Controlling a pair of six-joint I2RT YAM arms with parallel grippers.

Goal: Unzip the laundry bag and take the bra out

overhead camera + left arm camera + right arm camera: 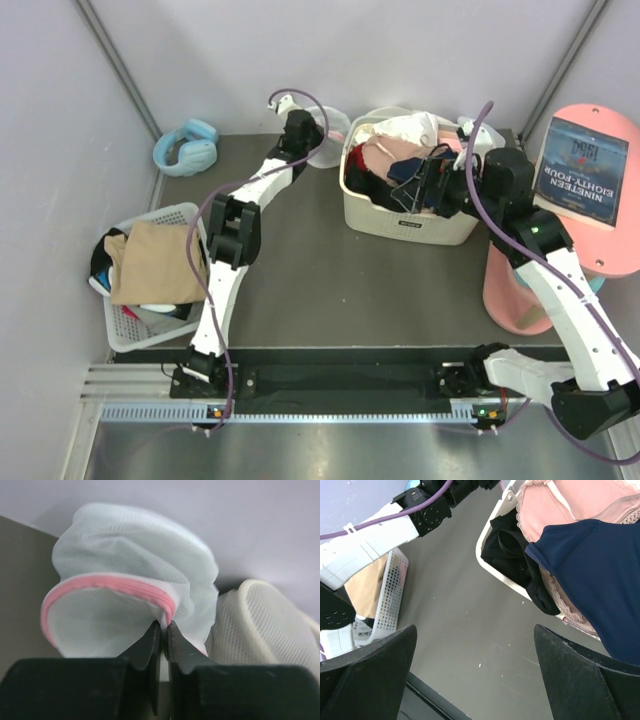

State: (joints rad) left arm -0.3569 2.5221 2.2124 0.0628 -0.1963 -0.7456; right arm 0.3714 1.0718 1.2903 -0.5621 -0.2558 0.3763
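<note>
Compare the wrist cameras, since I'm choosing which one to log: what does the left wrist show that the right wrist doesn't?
Left wrist only: the laundry bag, its pink trim pinched by the shut left gripper. Right wrist only: the open right gripper and a black garment over the cream basket's rim. Both: the grey table and the basket.

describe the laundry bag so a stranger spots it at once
Start at the cream basket of clothes at the back. Just left of it sits the laundry bag, a small white mesh dome. Only it has a pink zipper rim.
</note>
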